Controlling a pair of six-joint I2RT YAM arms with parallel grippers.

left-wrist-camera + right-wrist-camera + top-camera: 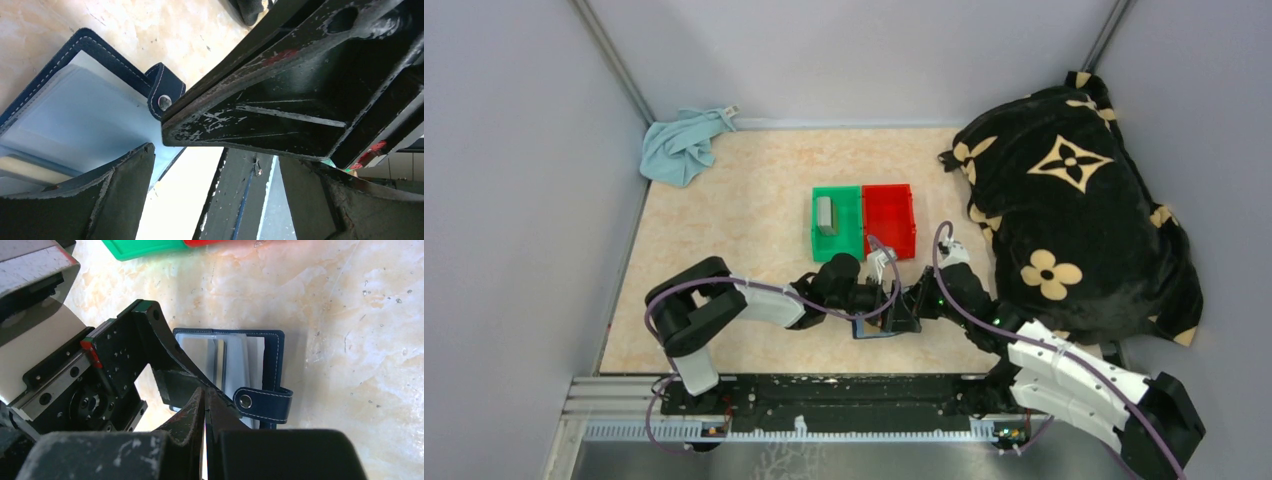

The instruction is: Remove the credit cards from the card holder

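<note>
The navy card holder (272, 347) lies open on the table, its snap tab (260, 403) turned out and its clear inner pockets (75, 115) facing up. A tan card edge (30, 170) shows in a pocket. One thick grey block stands in the green bin. My left gripper (217, 160) hovers open over the holder's near edge with nothing between its fingers. My right gripper (206, 392) is shut, its tips at the holder beside the tab, and no card shows in it. In the top view both grippers (896, 298) meet over the holder (874, 330), hiding most of it.
A green bin (852, 225) and a red bin (890, 218) stand side by side just beyond the grippers. A black flower-patterned blanket (1074, 200) fills the right side. A teal cloth (682, 145) lies at the far left corner.
</note>
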